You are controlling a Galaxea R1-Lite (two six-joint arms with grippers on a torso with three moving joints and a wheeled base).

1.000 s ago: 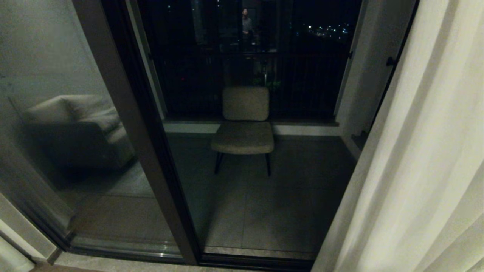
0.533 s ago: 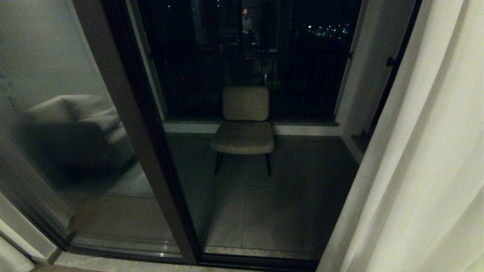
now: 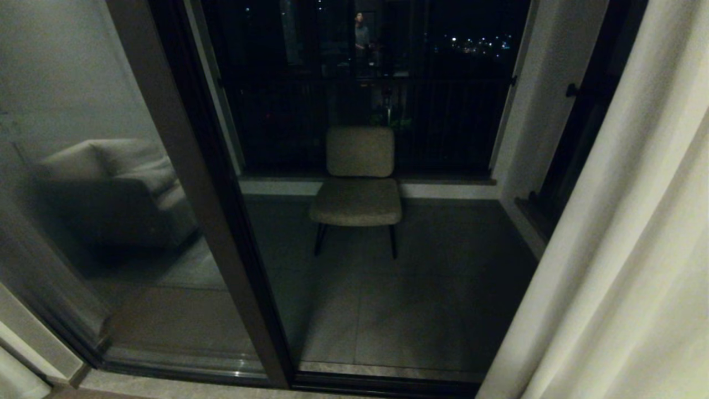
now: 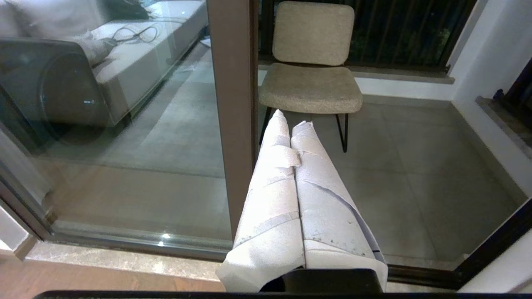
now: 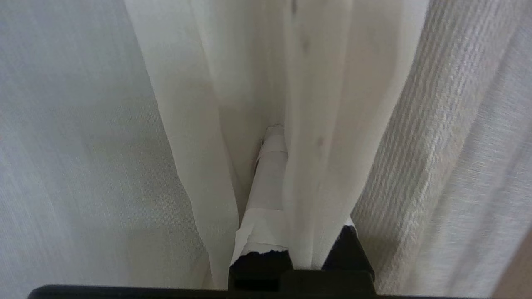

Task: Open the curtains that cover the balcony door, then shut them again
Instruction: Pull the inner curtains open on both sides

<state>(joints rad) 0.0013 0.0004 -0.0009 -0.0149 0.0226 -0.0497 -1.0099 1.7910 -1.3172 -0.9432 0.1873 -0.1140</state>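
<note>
We're in the opening step: our right gripper (image 5: 286, 137) is pinched on a fold of the thin, pleated cream curtain (image 3: 637, 233), bunched at the right of the dark-framed glass balcony door (image 3: 183, 166). Next, we judge, comes dragging it back across. Our left gripper (image 4: 291, 124) waits closed, holding nothing.

head: dim, night | glass (image 3: 111, 183) reflects room | wrist views brighter | curtain (image 5: 374, 124) motion-blurred
</note>
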